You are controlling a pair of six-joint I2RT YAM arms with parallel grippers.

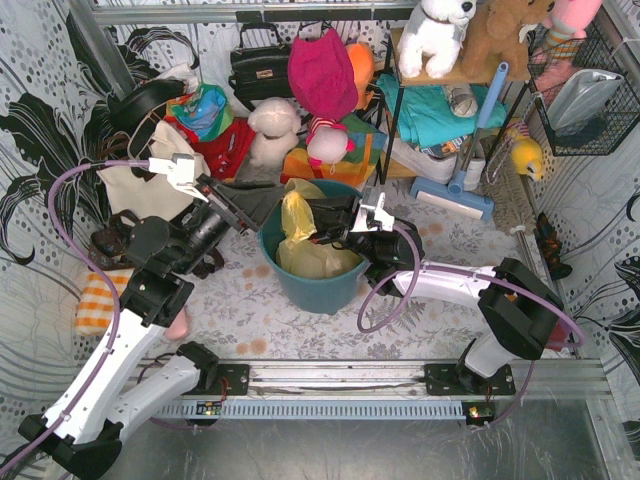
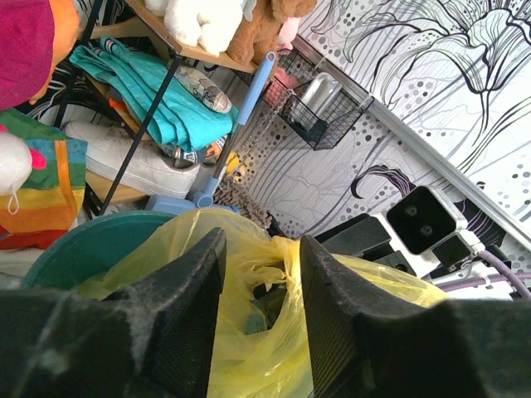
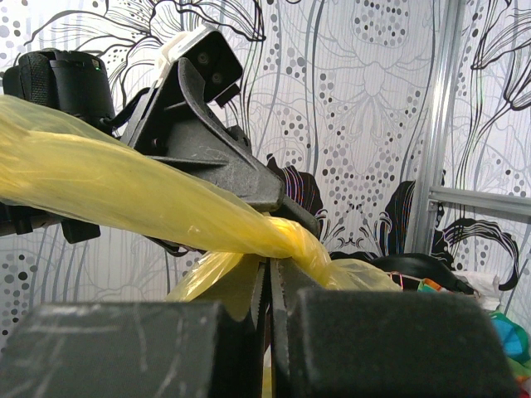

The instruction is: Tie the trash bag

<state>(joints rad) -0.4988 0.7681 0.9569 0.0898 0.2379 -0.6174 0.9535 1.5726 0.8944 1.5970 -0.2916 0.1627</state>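
The trash bag sits inside the teal bin. It looks like thin, light, slippery film, best taken by its gathered top flaps. Above the bin's right rim, the right gripper pinches a twisted flap. At its left rim, the left gripper stands spread, unclamped. No legible writing shows.

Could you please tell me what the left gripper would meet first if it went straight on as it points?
Most likely the trash bag: the left gripper is open and aimed at the yellow plastic bunched in the teal bin. The right gripper sits farther along, though depth is unclear.
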